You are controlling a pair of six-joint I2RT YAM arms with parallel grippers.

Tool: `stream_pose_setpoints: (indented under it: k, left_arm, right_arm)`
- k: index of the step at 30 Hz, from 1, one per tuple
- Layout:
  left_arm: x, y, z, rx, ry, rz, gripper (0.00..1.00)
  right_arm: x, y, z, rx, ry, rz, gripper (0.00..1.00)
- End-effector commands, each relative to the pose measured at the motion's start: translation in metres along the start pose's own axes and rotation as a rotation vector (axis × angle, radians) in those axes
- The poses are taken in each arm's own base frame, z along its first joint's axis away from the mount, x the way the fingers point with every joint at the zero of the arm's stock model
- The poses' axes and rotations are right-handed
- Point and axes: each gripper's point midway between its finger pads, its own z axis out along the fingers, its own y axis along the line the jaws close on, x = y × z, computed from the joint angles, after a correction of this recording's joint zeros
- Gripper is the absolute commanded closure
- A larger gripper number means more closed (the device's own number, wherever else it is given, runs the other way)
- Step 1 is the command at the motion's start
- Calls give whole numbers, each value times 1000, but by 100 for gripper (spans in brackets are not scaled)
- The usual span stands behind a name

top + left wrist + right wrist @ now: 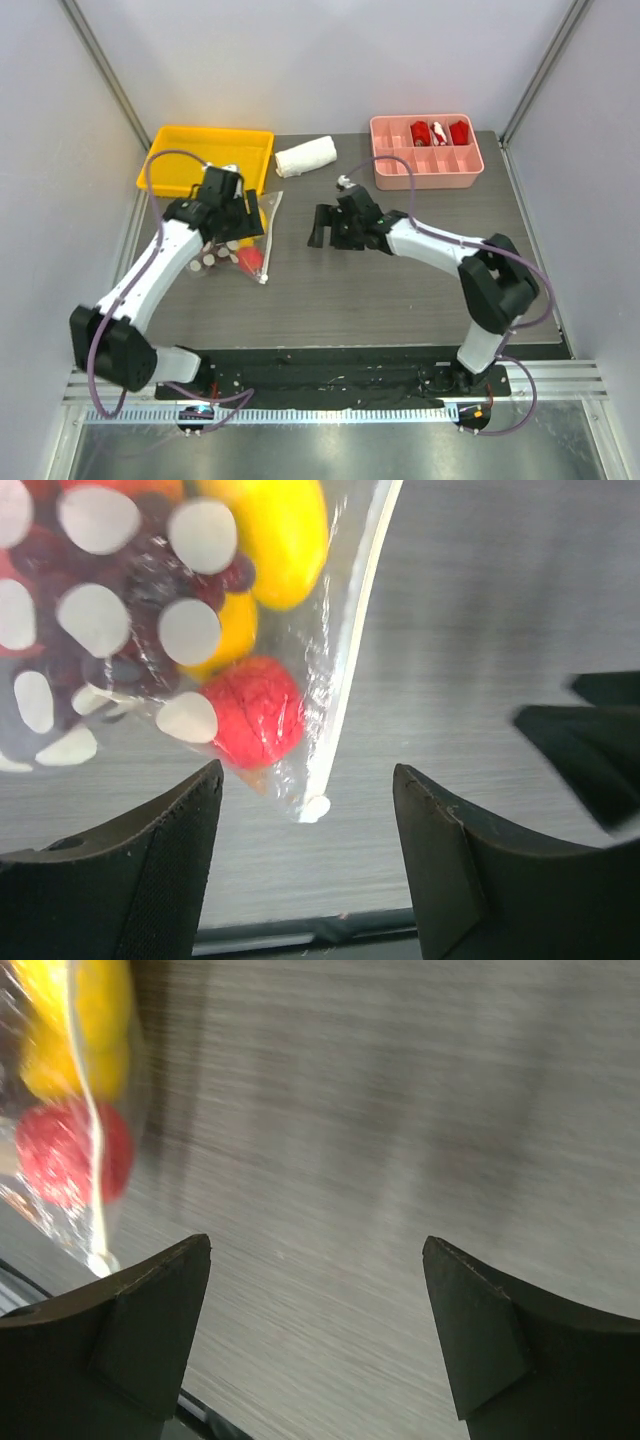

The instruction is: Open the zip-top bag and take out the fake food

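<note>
The zip-top bag (264, 222) lies flat at the left of the table, clear with white dots. Inside it are fake food pieces: a red fruit (250, 260), yellow pieces and a purple grape bunch (130, 580). My left gripper (243, 228) hovers over the bag, open and empty. In the left wrist view its jaws (308, 780) stand wide on either side of the bag's lower corner (315, 805), near the red fruit (255, 712). My right gripper (322, 228) is open and empty over bare table to the right of the bag. The right wrist view (318, 1245) shows the bag (60, 1110) at the far left.
A yellow tray (185, 160) stands behind the bag at the back left. A rolled white cloth (305, 157) lies at the back middle. A pink divided tray (440, 170) with red items stands at the back right. The table's front edge is close below the bag.
</note>
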Motion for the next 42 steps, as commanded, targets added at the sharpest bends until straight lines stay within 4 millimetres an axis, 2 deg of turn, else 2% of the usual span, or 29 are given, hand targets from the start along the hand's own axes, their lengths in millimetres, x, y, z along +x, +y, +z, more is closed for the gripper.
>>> stream_pose_setpoints:
  k: [1, 2, 4, 5, 7, 8, 9, 10, 12, 13, 15, 20, 22, 24, 25, 26, 29, 33, 34, 36, 37, 38, 42]
  left_arm:
    - [-10, -1, 7, -240, -17, 235, 31]
    - [-8, -7, 10, -257, -3, 264, 31]
    - [-11, -20, 27, -293, 3, 302, 31]
    - [-12, -26, 30, -330, -20, 338, 31]
    - [-15, -34, 45, -390, -13, 374, 31]
    - [-20, -30, 49, -454, -35, 393, 32]
    - [-18, -33, 52, -472, -27, 418, 34]
    - [-17, -35, 65, -505, -17, 434, 34]
    - [-18, -30, 68, -592, -12, 477, 36]
    - [-14, -26, 78, -640, 4, 504, 37]
    - [-20, -29, 79, -685, -39, 521, 38]
    - [-3, -21, 105, -718, 7, 544, 46]
    - [2, -20, 112, -723, 23, 543, 55]
    - [2, -21, 113, -715, 23, 543, 74]
    - [0, -22, 112, -708, 19, 534, 82]
    - [-2, -24, 109, -698, 13, 525, 99]
    - [-14, -26, 95, -630, -16, 436, 100]
    - [-33, -15, 59, -624, -112, 281, 100]
    - [-37, -14, 42, -597, -158, 202, 100]
    - [-37, -12, 27, -545, -158, 82, 100]
    - [-42, -10, 11, -518, -191, 11, 100]
    - [-41, -11, 3, -496, -212, -93, 100]
    - [-34, -23, -21, -356, -187, -306, 100]
  right_arm:
    - [10, 13, -29, -138, -72, -34, 7]
    - [28, 6, -33, -153, -52, -16, 7]
    - [33, 7, -39, -191, -72, -17, 7]
    - [46, -3, -39, -175, -53, -5, 7]
    - [50, 3, -46, -208, -70, -25, 7]
    - [58, 0, -47, -204, -69, -33, 7]
    - [55, 7, -51, -228, -99, -58, 7]
    - [61, 12, -54, -238, -102, -79, 7]
    - [63, 14, -56, -246, -132, -98, 7]
    - [68, 16, -57, -258, -130, -102, 7]
    - [68, 23, -59, -295, -142, -105, 7]
    - [81, 27, -56, -320, -146, -111, 7]
    - [87, 25, -54, -323, -149, -111, 7]
    - [91, 33, -53, -360, -160, -127, 7]
    - [95, 34, -52, -364, -155, -137, 7]
    - [97, 36, -49, -373, -156, -163, 7]
    - [102, 43, -44, -385, -154, -213, 7]
    - [102, 52, -38, -400, -164, -268, 7]
    - [99, 59, -39, -415, -176, -275, 7]
    - [93, 67, -40, -423, -205, -286, 6]
    - [95, 76, -42, -443, -223, -328, 6]
    - [86, 82, -44, -442, -283, -346, 6]
    - [80, 102, -51, -448, -430, -446, 5]
